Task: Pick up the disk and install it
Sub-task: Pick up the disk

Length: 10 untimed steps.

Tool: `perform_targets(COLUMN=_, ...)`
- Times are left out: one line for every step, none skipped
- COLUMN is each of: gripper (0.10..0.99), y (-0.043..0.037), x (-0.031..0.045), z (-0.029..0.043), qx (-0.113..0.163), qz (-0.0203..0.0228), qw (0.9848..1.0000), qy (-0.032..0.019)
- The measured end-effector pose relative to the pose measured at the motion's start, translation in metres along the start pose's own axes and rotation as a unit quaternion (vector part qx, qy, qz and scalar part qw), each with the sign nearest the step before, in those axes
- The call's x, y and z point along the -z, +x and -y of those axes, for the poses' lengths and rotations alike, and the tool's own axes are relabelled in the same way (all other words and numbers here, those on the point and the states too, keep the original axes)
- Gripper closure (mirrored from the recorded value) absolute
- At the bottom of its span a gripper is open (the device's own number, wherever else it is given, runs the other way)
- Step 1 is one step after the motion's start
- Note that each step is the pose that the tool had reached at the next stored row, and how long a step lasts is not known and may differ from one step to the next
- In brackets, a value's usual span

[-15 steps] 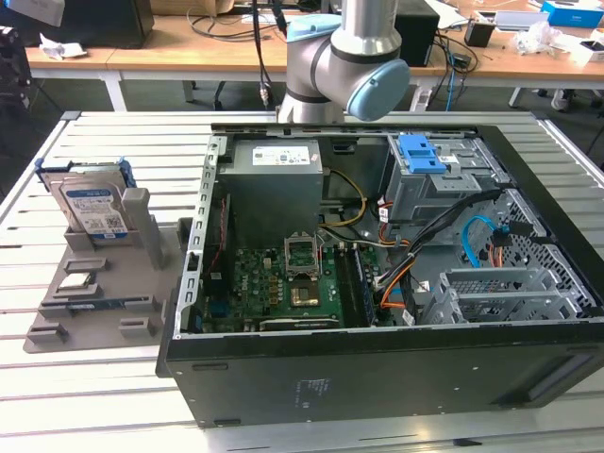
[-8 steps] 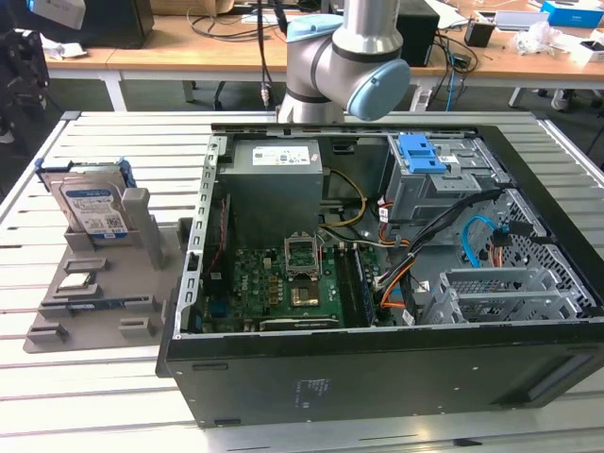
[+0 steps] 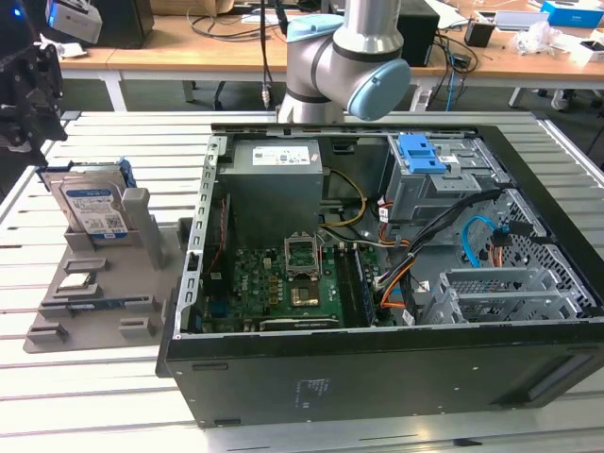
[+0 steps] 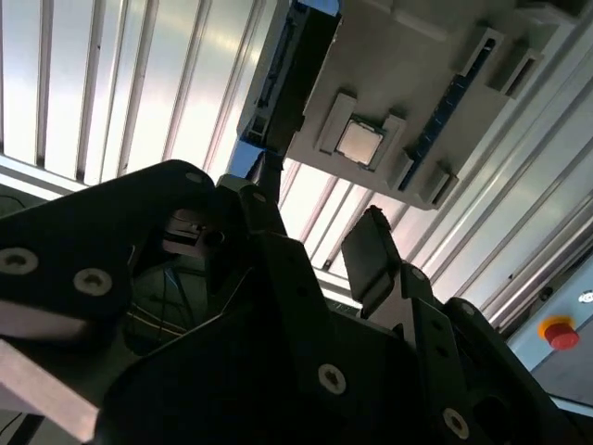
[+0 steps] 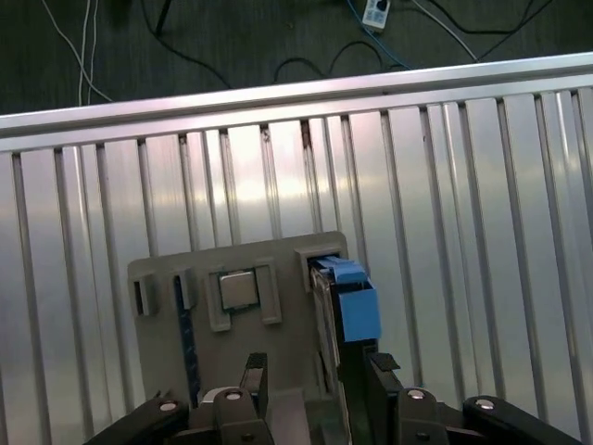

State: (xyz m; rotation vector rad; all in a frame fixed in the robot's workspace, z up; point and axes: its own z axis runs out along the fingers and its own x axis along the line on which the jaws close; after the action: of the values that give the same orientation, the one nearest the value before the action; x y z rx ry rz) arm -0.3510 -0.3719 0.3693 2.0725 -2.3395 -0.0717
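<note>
Plainly, one disk point(image 3: 92, 209) stands on edge in a slot of one grey holder point(image 3: 142, 226) on the slatted metal desk point(image 3: 113, 396), at the exterior view's left of the single open computer case point(image 3: 377, 377). Its flat silver face carries a white-and-blue label, and a blue plastic carrier frames it. In the first wrist view the disk point(image 5: 345, 301) appears edge-on, blue corner uppermost. One claw point(image 5: 315, 371) hangs above the holder with its two fingers point(image 5: 255, 375) spread apart, gripping nothing, and the disk's edge lines up with the gap between them. One square processor chip point(image 3: 77, 280) lies flat in a pocket of the holder, near the disk. Inside the case sits one blue bracket point(image 3: 422, 154).
</note>
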Motion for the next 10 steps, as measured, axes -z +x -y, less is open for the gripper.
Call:
perform_targets(gripper=0.545, y=-0.0013, x=-0.0015, z=-0.0001, qx=0.001, qz=-0.0001, qw=1.0, qy=0.0)
perform_targets(gripper=0.545, y=-0.0044, x=-0.0043, z=-0.0003, qx=0.008, qz=-0.0004, qw=1.0, qy=-0.0001)
perform_targets(gripper=0.545, y=-0.0054, x=-0.0056, z=-0.0004, qx=0.014, qz=-0.0007, qw=0.9999, qy=-0.0002)
perform_targets(gripper=0.545, y=-0.006, x=-0.0067, z=-0.0005, qx=0.02, qz=-0.001, qw=0.9998, qy=-0.0003)
perform_targets(gripper=0.545, y=-0.014, x=-0.015, z=-0.0011, qx=0.039, qz=-0.0018, qw=0.9992, qy=-0.0007)
perform_targets(gripper=0.545, y=-0.0238, x=-0.0288, z=-0.0016, qx=0.054, qz=-0.0025, qw=0.9985, qy=-0.0009)
perform_targets(gripper=0.545, y=-0.0273, x=-0.0374, z=-0.0019, qx=0.066, qz=-0.003, qw=0.9978, qy=-0.0012)
perform_targets(gripper=0.545, y=-0.0273, x=-0.0465, z=-0.0014, qx=0.078, qz=-0.0035, qw=0.997, qy=-0.0014)
perform_targets(gripper=0.545, y=-0.0272, x=-0.0521, z=-0.0013, qx=0.081, qz=-0.0036, qw=0.9967, qy=-0.0014)
perform_targets(gripper=0.545, y=-0.027, x=-0.0644, z=-0.0008, qx=0.083, qz=-0.0037, qw=0.9966, qy=-0.0015)
